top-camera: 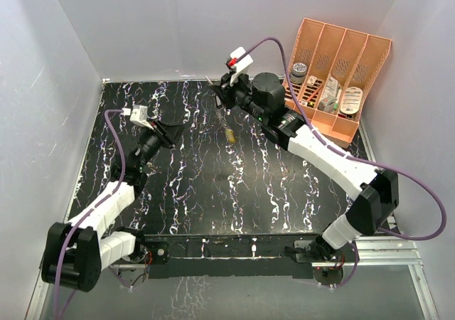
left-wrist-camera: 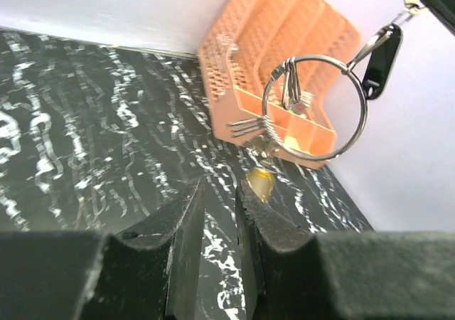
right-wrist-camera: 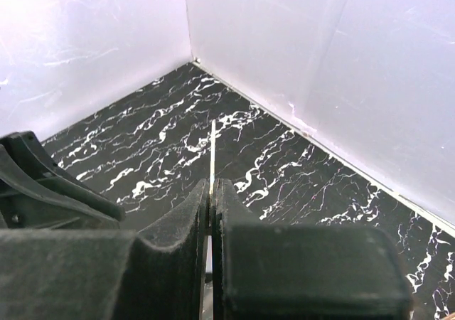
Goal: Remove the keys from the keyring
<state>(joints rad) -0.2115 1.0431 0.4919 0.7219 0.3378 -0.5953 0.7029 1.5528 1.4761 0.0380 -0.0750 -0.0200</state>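
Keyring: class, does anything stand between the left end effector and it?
Nothing visible does. The keyring hangs from the right end effector in open air, ahead of the left end effector; the orange organiser sits behind it.

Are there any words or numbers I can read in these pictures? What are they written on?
No text can be read anywhere.
On the packets in the orange organizer: labels show, but they are too small and blurred to read.
On the black tag hanging from the keyring: no print shows.
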